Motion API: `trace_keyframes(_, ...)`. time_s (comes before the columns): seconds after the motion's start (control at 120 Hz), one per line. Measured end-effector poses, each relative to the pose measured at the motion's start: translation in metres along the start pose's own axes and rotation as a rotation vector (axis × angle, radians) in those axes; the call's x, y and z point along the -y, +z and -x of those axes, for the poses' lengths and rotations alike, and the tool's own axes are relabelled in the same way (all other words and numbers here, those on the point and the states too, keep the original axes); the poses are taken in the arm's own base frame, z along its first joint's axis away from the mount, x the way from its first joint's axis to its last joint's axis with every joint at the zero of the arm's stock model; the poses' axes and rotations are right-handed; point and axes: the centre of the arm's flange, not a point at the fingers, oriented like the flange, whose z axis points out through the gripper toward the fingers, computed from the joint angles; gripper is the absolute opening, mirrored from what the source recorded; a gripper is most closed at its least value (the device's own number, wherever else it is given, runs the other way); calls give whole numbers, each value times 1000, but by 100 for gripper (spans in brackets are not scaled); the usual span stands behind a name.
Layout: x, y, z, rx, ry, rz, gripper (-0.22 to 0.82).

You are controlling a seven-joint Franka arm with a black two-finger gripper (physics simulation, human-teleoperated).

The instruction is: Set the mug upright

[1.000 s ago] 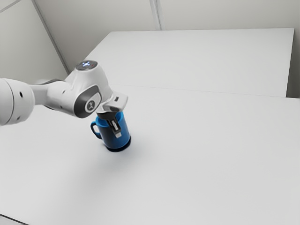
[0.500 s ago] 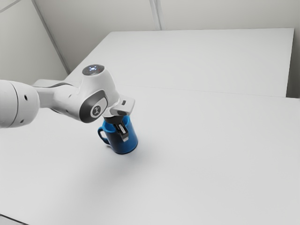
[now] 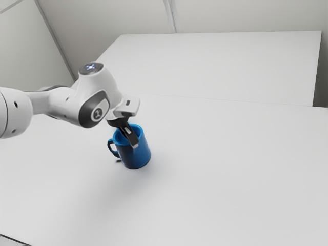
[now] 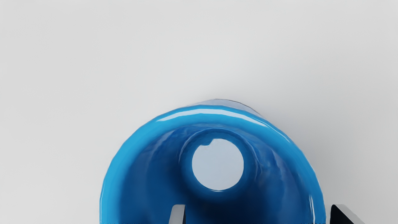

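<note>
The gripper (image 3: 132, 140) is over the near side of the blue mug (image 3: 135, 156), which stands upright on the white table (image 3: 215, 164), its mouth up and its handle toward the exterior view's left. In the wrist view, the open gripper (image 4: 259, 214) straddles the wall of the mug (image 4: 140, 141): one finger is over the mouth, the other outside the rim, with gaps beside the wall. The mug's inside and a pale round bottom are visible. Part of the rim is hidden behind a finger in the exterior view.
Behind the table, another white surface (image 3: 220, 64) reaches toward the back wall. A dark thin edge (image 3: 14, 240) crosses the exterior view's lower left corner.
The mug shifted with my hand toward the exterior view's right and slightly nearer, then stayed put. Since then my hand has risen a little and drawn back toward that view's left.
</note>
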Motion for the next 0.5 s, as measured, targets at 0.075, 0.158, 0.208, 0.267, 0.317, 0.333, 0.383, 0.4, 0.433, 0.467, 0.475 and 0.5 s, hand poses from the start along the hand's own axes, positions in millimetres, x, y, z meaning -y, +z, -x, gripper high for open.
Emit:
trace_keyframes(0.075,0,-21,-14,-34,4,-13,53)
trace_keyframes(0.158,-3,-55,-40,-78,14,-16,55)
trace_keyframes(0.208,-2,-77,-63,-100,16,-7,56)
trace_keyframes(0.267,1,-102,-92,-114,18,7,57)
trace_keyframes(0.317,8,-113,-115,-107,13,23,58)
trace_keyframes(0.333,13,-114,-120,-100,6,29,58)
trace_keyframes(0.383,31,-117,-130,-76,-24,44,59)
trace_keyframes(0.4,36,-118,-133,-67,-32,49,59)
trace_keyframes(0.433,43,-120,-137,-49,-46,59,59)
trace_keyframes(0.467,47,-120,-138,-26,-61,70,59)
trace_keyframes(0.475,48,-120,-137,-19,-65,74,59)
trace_keyframes(0.5,50,-119,-136,1,-77,83,59)
